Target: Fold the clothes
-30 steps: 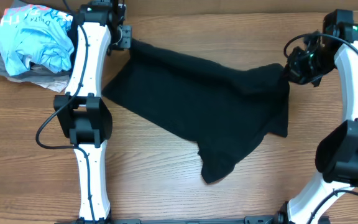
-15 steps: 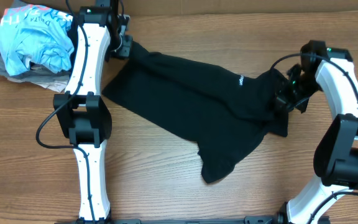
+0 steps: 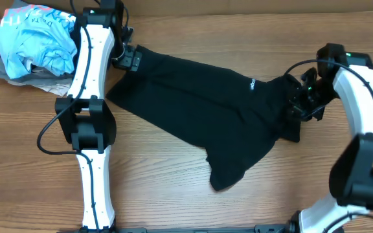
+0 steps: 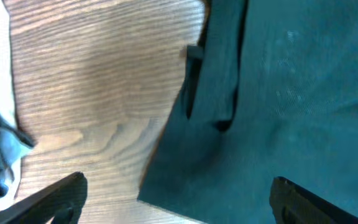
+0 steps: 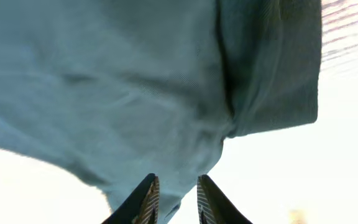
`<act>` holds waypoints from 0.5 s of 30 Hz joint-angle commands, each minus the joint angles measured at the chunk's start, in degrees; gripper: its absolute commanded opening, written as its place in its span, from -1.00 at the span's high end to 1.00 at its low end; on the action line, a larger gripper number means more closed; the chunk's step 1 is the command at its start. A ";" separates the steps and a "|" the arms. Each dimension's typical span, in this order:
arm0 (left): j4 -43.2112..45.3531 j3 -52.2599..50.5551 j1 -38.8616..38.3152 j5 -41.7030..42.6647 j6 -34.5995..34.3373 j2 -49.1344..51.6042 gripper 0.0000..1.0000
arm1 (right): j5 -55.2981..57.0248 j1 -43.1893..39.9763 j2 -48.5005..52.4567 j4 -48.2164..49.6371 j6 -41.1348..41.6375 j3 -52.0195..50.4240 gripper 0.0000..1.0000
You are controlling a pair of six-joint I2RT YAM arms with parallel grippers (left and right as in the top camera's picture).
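The clothes point(image 3: 199, 103), a black garment with a small white tag point(image 3: 251, 83), lie spread flat across the wooden table. My left gripper point(image 3: 131, 59) hovers over the garment's far left corner. In the left wrist view its fingers point(image 4: 73, 186) stand wide apart, and the cloth corner point(image 4: 278, 112) lies loose on the wood between them. My right gripper point(image 3: 296, 107) is at the garment's right edge. In the right wrist view it point(image 5: 178, 193) is open by a narrow gap, with the hem of the cloth point(image 5: 135, 81) showing between the fingertips.
A light blue printed shirt point(image 3: 34, 39) is heaped on a grey garment point(image 3: 18, 77) at the back left corner. The left arm's white links point(image 3: 89, 116) run down the table's left side, and the right arm point(image 3: 361, 129) stands along the right edge.
Both grippers have opened. The left one let go of the far left corner. The right arm came inward and down with the right edge, and the white tag came into view.
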 commanded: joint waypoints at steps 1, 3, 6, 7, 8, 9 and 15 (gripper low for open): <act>-2.47 7.54 0.48 2.25 0.17 -1.38 -0.98 | -3.54 -0.02 -8.20 -0.66 -1.73 0.39 0.44; -5.44 12.20 0.48 3.52 -0.04 -2.08 -1.00 | -3.61 -0.02 -11.96 -1.42 -1.70 0.39 0.37; -10.27 19.98 0.48 4.09 -2.12 -3.80 -1.00 | -3.58 -0.02 -17.99 -3.10 -1.68 0.39 0.30; -11.56 21.97 0.48 4.09 -2.95 -4.37 -1.00 | -3.61 0.04 -19.96 -3.65 -1.60 0.39 0.27; -13.11 24.26 0.48 4.09 -4.00 -5.14 -1.00 | -3.58 0.26 -21.86 -4.15 -1.40 0.39 0.24; -14.49 26.32 0.48 4.09 -5.07 -5.90 -1.00 | -3.58 0.61 -23.34 -4.61 -1.22 0.37 0.22; -14.45 26.88 0.70 4.66 -10.19 -14.99 -1.00 | 3.43 8.24 -32.37 -9.18 7.98 -0.13 0.11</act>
